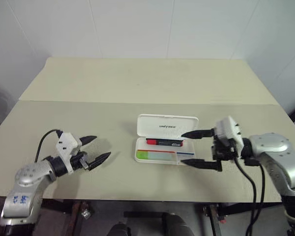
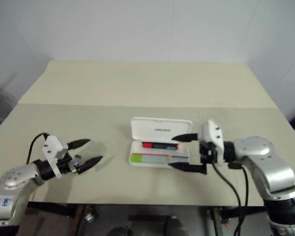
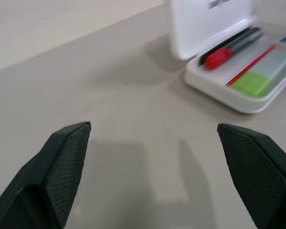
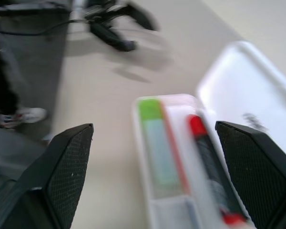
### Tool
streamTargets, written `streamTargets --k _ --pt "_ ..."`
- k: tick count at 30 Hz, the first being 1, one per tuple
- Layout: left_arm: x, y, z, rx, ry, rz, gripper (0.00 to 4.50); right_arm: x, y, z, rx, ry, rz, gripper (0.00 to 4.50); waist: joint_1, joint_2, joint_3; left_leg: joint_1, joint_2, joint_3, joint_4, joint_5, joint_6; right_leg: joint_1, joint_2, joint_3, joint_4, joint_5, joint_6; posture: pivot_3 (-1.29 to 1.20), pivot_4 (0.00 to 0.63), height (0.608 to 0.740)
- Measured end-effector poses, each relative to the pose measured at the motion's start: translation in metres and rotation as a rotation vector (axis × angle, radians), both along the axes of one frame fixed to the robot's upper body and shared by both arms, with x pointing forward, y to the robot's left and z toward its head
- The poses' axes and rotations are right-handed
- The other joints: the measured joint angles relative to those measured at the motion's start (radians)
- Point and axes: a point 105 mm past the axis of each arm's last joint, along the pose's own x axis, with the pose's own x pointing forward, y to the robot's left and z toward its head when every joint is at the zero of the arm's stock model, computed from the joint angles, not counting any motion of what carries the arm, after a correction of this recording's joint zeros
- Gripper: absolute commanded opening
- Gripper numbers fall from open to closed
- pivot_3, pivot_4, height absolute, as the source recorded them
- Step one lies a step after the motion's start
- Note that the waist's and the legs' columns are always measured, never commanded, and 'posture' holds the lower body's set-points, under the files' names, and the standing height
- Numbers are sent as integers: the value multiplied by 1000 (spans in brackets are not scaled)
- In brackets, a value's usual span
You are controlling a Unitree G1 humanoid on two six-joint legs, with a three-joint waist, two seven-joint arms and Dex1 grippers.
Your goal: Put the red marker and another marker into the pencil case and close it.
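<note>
A pale beige tabletop (image 1: 137, 83) fills the scene, with a seam running across it and plain white walls behind and to the sides. Nearest the viewer, the left pincer (image 1: 95, 149) hovers low over the bare surface at the left, its two black fingers spread wide with nothing between them. At the right, the right pincer (image 1: 194, 148) also stands wide open and empty, pointing leftward at the short end of the pencil case (image 1: 164, 140); one fingertip lies level with the lid, the other level with the tray's front edge, and whether either touches the case cannot be told. The white case sits open near the middle of the tabletop, between the two pincers and well apart from the left one, its lid folded back away from the viewer and showing a small dark logo. Inside the tray, the red marker (image 1: 163, 142) lies lengthwise along the back, with a black marker between it and the hinge. In front of it a lime-green shape (image 3: 250, 83) sits at the tray's left end beside a red and a blue stripe; whether this is another marker or part of the tray's insert is hard to make out.
</note>
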Motion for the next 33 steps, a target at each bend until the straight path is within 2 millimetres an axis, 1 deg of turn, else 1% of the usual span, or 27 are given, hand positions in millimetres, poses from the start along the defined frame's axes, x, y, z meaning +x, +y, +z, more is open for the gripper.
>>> streamTargets --k 3,6,8,10,12,15,17,19,22,28,29,33 --pt "-7 9 -10 -42 19 136 4500 6 -17 1 -5 -12 -64 4331 2 0 0 1 0 0 0 0 0 1 1 0 -1 0 0 0 150 740" --pt "-13 18 -20 -54 26 266 4500 7 -23 -3 -17 -12 -82 4331 3 0 0 2 0 0 0 0 0 3 1 0 -1 0 0 0 150 740" --pt "-14 23 -24 -47 26 320 4500 8 -23 -2 -16 -20 -88 4331 3 0 0 2 0 0 0 0 0 4 1 0 -1 0 0 0 150 740" --pt "-17 27 -30 -58 32 366 4500 8 -22 -2 -15 -25 -93 4331 2 0 0 7 0 0 0 0 0 9 1 0 -4 0 0 0 150 740" --pt "-17 25 -32 -64 34 371 4500 8 -20 -2 -13 -31 -94 4331 2 0 0 12 0 0 -2 0 0 15 2 -1 -6 0 0 0 150 740" --pt "-15 22 -35 -73 32 370 4500 7 -17 0 -11 -44 -89 4331 2 0 0 13 0 0 -2 0 0 18 2 -1 -8 1 0 0 150 740" --pt "-11 20 -41 -87 46 379 4108 7 -17 0 -8 -45 -95 4380 2 0 0 14 0 0 -2 0 0 18 2 0 -9 1 0 0 150 740" --pt "-9 17 -44 -100 62 388 3598 6 -15 1 -7 -51 -94 4380 2 0 0 14 0 0 -2 0 0 18 2 -1 -9 1 0 0 150 740" --pt "-7 16 -47 -110 84 404 2561 4 -12 3 -1 -57 -90 4380 3 0 0 14 0 0 -2 0 0 18 2 -1 -9 1 0 0 150 740" --pt "-6 20 -47 -109 91 441 506 4 -13 -2 5 -35 -105 4380 3 0 0 14 0 0 -2 0 0 18 1 -1 -9 1 0 0 150 740" --pt "-5 20 -47 -109 91 440 379 4 -13 -2 6 -35 -106 4380 3 0 0 14 0 0 -2 0 0 18 2 -1 -9 1 0 0 150 740" --pt "-4 19 -46 -108 88 435 378 4 -14 -2 7 -36 -110 4380 3 0 0 14 0 0 -2 0 0 18 2 -1 -10 1 0 0 150 740"
